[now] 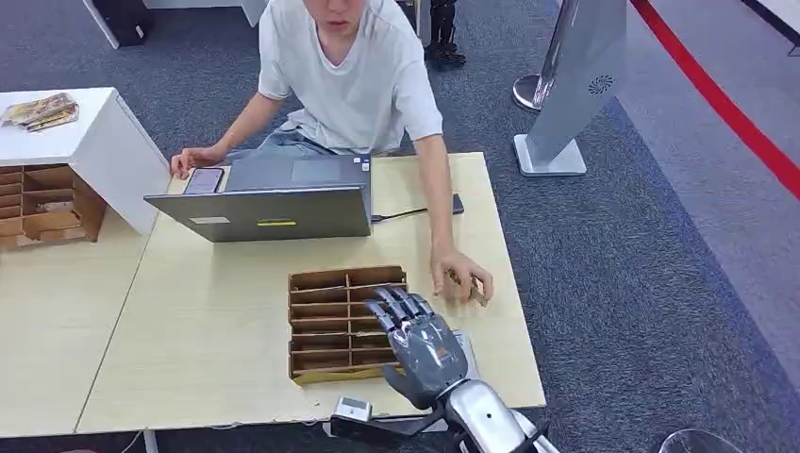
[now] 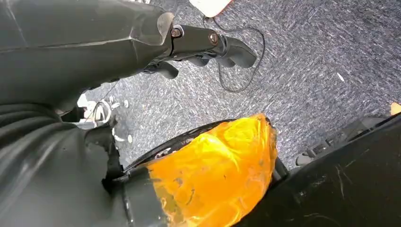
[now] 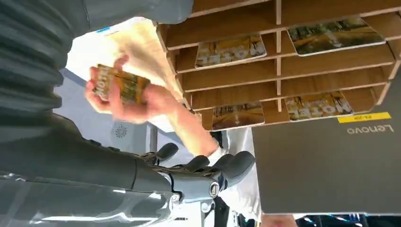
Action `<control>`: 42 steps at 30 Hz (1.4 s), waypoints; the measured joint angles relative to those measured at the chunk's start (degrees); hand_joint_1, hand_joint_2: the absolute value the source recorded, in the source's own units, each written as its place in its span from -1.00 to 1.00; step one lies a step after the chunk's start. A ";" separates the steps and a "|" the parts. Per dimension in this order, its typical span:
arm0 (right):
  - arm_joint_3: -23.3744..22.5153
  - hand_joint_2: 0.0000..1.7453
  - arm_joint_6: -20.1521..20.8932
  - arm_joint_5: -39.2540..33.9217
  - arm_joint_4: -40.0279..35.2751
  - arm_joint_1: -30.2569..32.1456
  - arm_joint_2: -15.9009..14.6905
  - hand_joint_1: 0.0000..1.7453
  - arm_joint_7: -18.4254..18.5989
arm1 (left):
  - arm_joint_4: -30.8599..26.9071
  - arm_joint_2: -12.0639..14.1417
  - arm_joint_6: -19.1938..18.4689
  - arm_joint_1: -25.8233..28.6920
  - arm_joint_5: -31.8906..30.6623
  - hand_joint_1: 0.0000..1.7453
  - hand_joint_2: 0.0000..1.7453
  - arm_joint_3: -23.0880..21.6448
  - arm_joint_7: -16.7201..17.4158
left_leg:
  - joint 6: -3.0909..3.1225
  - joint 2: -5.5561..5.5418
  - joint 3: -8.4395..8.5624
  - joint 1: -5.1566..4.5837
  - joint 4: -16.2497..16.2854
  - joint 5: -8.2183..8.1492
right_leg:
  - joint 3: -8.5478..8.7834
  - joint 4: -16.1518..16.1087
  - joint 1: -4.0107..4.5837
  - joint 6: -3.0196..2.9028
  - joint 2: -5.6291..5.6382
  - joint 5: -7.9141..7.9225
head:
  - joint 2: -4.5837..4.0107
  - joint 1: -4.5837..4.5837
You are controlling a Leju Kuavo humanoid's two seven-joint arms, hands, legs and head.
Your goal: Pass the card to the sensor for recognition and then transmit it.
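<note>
Yellow-printed cards [image 3: 120,87] in person's hand [image 3: 137,101], beside wooden rack [image 3: 283,71].

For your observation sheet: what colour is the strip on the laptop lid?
Yellow. The strip on the laptop shows best in the right wrist view.

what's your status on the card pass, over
Right hand open over card rack, holding nothing. Left hand hangs empty. Person's hand holds cards beside rack.

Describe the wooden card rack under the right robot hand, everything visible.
The card rack is a low, flat brown tray, wood or board by its look, split by thin dividers into two columns of shallow slots. It lies on the pale table in front of the laptop. Several slots hold printed cards. The right robot hand hovers over its right edge, fingers spread; contact is unclear.
</note>
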 joint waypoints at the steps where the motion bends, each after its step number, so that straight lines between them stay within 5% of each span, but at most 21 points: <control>1: 0.00 1.00 0.02 0.00 0.13 0.00 0.04 -0.66 0.00 | 0.00 0.00 0.00 -0.01 0.00 -1.00 -1.00 0.00 0.00 | 0.00 0.00 0.00 0.00 0.00 0.00 | 0.00 0.00 0.00 0.00 0.00 0.00 | 0.00 0.00; 19: 0.00 1.00 0.09 -0.11 2.27 -0.30 1.09 -0.64 0.00 | 0.00 0.00 -0.09 -0.07 -0.28 -1.00 -1.00 0.00 0.37 | 0.00 0.00 0.00 0.00 0.00 0.00 | 0.00 0.00 0.00 0.00 0.00 0.00 | 0.00 0.00; 42: 0.90 1.00 1.03 -1.01 6.56 -2.50 3.61 -0.34 -1.03 | 0.00 0.00 -1.22 -0.67 -1.29 -1.00 -1.00 -0.07 0.98 | 0.00 0.00 0.00 0.00 0.00 0.00 | 0.00 0.00 0.00 0.00 0.00 0.00 | 0.00 0.02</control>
